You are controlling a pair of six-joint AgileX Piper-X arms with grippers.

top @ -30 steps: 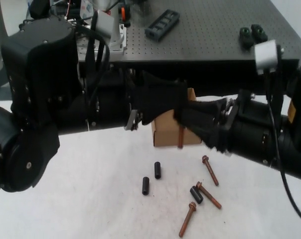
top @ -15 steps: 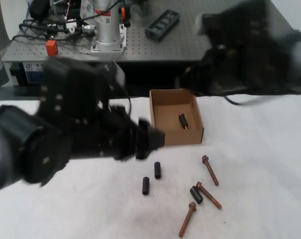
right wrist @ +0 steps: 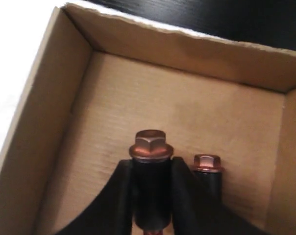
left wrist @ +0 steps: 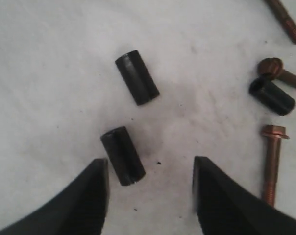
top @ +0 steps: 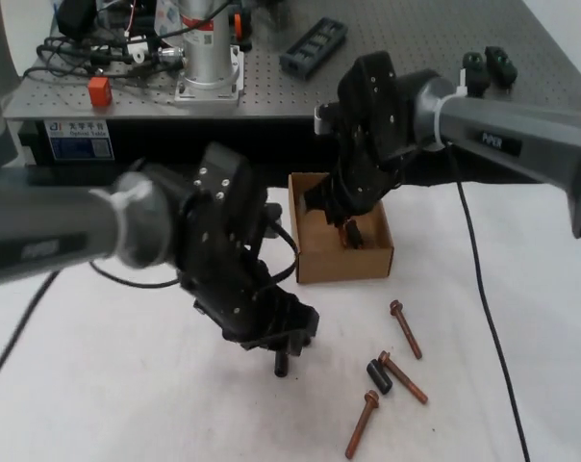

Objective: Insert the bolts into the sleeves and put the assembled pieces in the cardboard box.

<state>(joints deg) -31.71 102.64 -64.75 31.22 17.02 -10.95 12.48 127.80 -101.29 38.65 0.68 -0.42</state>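
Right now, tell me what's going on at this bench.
The right jaws are shut on a bolt-in-sleeve piece, held over the open cardboard box, where another assembled piece already sits. The left jaws hang open just above a loose sleeve on the white cloth, with a second sleeve beside it. A third sleeve and three bolts lie loose nearby.

High view overlooks cardboard box [top: 343, 265]; wrist views close.
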